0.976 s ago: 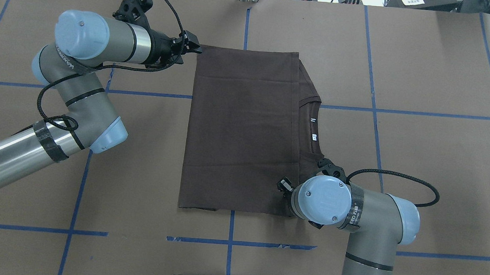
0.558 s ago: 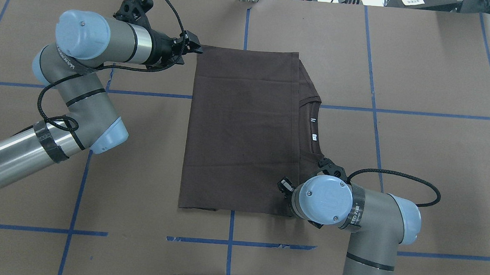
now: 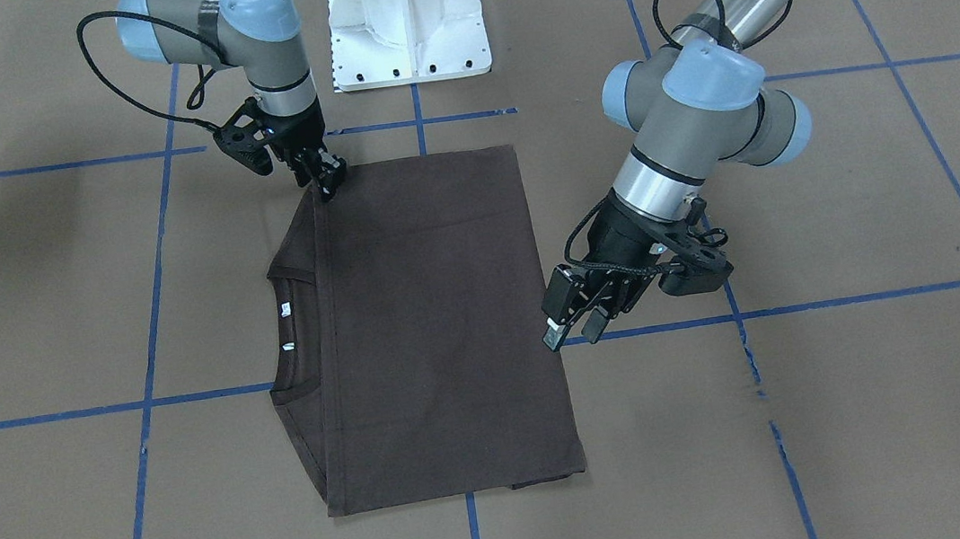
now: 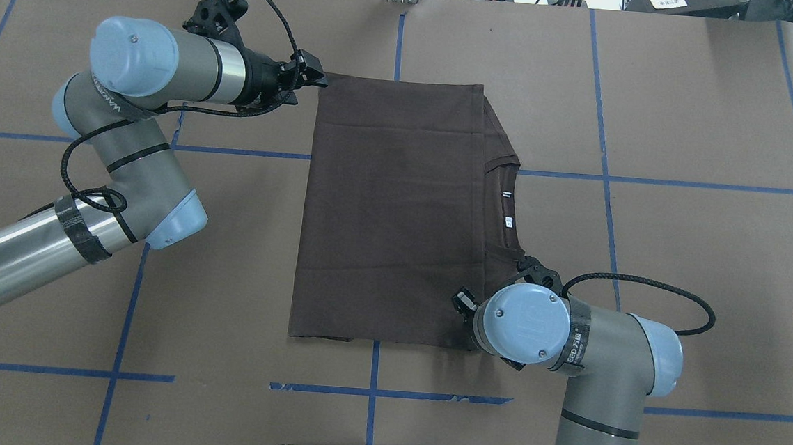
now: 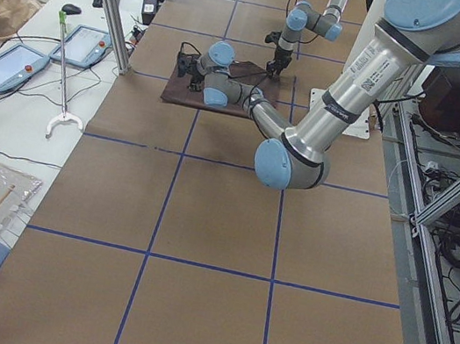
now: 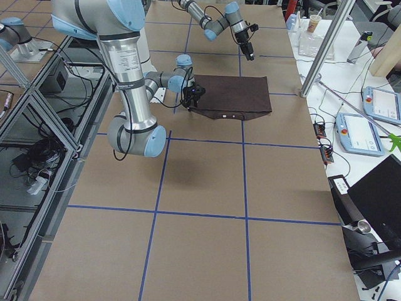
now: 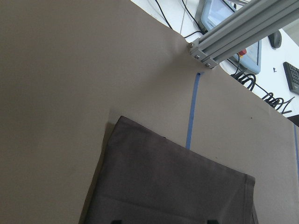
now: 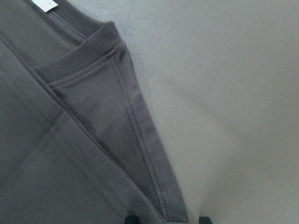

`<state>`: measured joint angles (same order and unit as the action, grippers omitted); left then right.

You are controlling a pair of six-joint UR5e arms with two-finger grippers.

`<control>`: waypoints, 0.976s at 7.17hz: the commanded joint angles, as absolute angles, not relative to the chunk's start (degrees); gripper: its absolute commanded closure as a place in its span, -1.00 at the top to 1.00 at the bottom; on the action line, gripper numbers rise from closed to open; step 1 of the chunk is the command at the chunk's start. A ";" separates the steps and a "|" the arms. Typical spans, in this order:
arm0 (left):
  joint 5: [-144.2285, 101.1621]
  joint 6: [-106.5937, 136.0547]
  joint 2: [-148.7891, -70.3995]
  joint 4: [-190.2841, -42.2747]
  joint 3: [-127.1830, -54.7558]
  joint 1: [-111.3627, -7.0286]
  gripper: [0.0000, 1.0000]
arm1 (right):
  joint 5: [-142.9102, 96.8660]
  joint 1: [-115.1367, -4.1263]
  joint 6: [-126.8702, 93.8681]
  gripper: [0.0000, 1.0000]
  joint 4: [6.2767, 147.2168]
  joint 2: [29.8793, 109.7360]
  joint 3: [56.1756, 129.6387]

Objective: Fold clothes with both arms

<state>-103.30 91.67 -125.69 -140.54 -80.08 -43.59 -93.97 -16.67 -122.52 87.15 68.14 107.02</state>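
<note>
The folded T-shirt point(image 4: 390, 208) lies unmoved, flat at mid-bench point(image 4: 682, 235), collar toward the robot's right. The left pincer point(image 3: 575, 331), fingers apart, still hovers by its far left corner. The right pincer point(image 3: 329, 184), also apart, still straddles the near right corner.

the table point(image 4: 679, 270) is covered in brown paper, marked into large squares by blue tape lines point(image 4: 603, 178). a dark brown t-shirt point(image 4: 390, 208) lies flat on the paper near the middle, folded into a tidy rectangle. its ribbed collar point(image 4: 505, 164) and white neck tags point(image 4: 508, 222) show along the long side toward the robot's right. blue lines run under the cloth. a white metal base point(image 3: 406, 16) stands on the table at the robot's edge, near the shirt but apart from it.
</note>
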 commanded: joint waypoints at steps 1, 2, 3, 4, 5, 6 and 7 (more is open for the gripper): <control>-103.27 91.67 -125.68 -140.54 -80.07 -43.59 0.36 | -93.87 -16.52 -122.52 -0.10 87.28 68.12 106.96; -103.36 91.67 -125.68 -140.54 -80.07 -43.59 0.36 | -94.04 -16.52 -122.52 -0.99 87.28 68.03 107.05; -103.27 91.67 -125.68 -140.54 -80.07 -43.59 0.36 | -94.13 -16.52 -122.43 -1.00 87.28 68.03 107.05; -103.36 91.67 -125.68 -140.54 -80.07 -43.59 0.36 | -94.30 -16.52 -122.43 -1.00 87.28 67.68 107.14; -103.27 91.76 -125.68 -140.54 -80.07 -43.59 0.36 | -94.31 -16.44 -122.43 -1.00 88.32 67.41 107.49; -103.27 91.76 -125.68 -140.54 -80.07 -43.51 0.36 | -94.39 -16.52 -122.34 -1.00 88.59 67.67 108.71; -103.27 94.19 -124.90 -140.45 -80.59 -43.33 0.36 | -94.48 -16.70 -122.08 -1.00 89.38 67.94 111.24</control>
